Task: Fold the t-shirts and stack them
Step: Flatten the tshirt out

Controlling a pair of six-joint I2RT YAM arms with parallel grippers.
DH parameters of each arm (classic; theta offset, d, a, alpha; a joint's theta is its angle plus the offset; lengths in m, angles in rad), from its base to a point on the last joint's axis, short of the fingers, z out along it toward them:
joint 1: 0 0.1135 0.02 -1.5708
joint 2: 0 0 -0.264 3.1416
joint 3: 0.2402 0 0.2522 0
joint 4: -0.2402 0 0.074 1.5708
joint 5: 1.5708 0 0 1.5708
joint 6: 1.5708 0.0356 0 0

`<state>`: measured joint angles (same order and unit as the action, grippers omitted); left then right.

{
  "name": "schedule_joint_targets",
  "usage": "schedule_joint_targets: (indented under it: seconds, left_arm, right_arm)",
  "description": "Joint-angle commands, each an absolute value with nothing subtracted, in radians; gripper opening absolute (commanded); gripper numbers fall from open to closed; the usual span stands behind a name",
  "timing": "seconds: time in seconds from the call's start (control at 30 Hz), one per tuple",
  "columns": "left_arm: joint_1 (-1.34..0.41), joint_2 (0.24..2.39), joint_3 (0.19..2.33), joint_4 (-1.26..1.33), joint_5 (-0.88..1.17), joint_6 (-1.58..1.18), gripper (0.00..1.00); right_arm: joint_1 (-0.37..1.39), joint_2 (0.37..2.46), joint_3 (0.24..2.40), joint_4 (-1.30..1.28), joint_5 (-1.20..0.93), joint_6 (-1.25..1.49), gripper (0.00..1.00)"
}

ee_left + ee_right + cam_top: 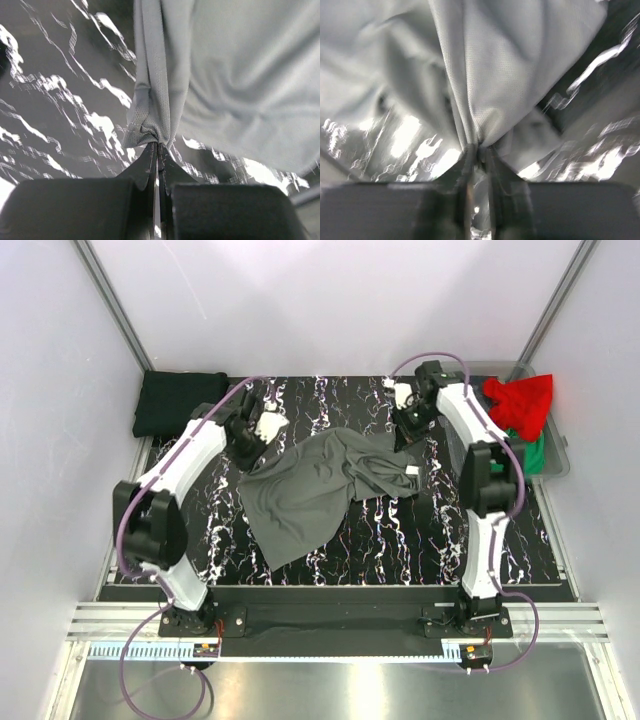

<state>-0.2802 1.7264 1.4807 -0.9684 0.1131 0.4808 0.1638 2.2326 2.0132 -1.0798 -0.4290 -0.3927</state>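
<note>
A large dark grey t-shirt lies crumpled across the middle of the black marbled table. My left gripper is shut on its left edge; the left wrist view shows a bunched hem pinched between the fingertips, lifted above the table. My right gripper is shut on the shirt's right side; the right wrist view shows the cloth gathered into the jaws. A folded black t-shirt lies at the far left corner. A red t-shirt and a green one lie in the bin.
A clear grey plastic bin stands at the far right edge of the table. White walls with metal posts close in the back and sides. Both arm bases stand at the near edge.
</note>
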Motion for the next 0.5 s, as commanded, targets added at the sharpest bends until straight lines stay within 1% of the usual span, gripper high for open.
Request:
schedule_joint_targets:
  seconds: [0.0, 0.03, 0.1, 0.2, 0.27, 0.37, 0.47]
  left_arm:
    - [-0.284, 1.62, 1.433, -1.071, 0.167, 0.529, 0.0]
    - [-0.284, 1.611, 1.425, -1.081, 0.173, 0.534, 0.0]
    - [-0.288, 1.614, 1.423, -1.083, 0.182, 0.535, 0.0]
    - [-0.288, 1.653, 1.457, -1.083, 0.184, 0.528, 0.0]
    - [-0.288, 1.69, 1.496, -1.083, 0.189, 0.526, 0.0]
    - [-0.288, 1.721, 1.528, -1.081, 0.193, 0.52, 0.0]
    - [-0.288, 1.736, 1.543, -1.074, 0.201, 0.506, 0.0]
  right_arm:
    - [0.167, 2.057, 1.886, -1.206, -0.512, -0.402, 0.24]
    - [0.167, 2.042, 1.87, -1.225, -0.511, -0.396, 0.33]
    - [0.164, 2.043, 1.862, -1.218, -0.493, -0.399, 0.43]
    - [0.155, 2.077, 1.968, -1.19, -0.48, -0.38, 0.43]
    - [0.149, 2.163, 2.063, -1.19, -0.457, -0.373, 0.44]
    - [0.144, 2.302, 2.295, -1.193, -0.414, -0.37, 0.44]
    - [0.146, 2.445, 2.457, -1.195, -0.407, -0.362, 0.44]
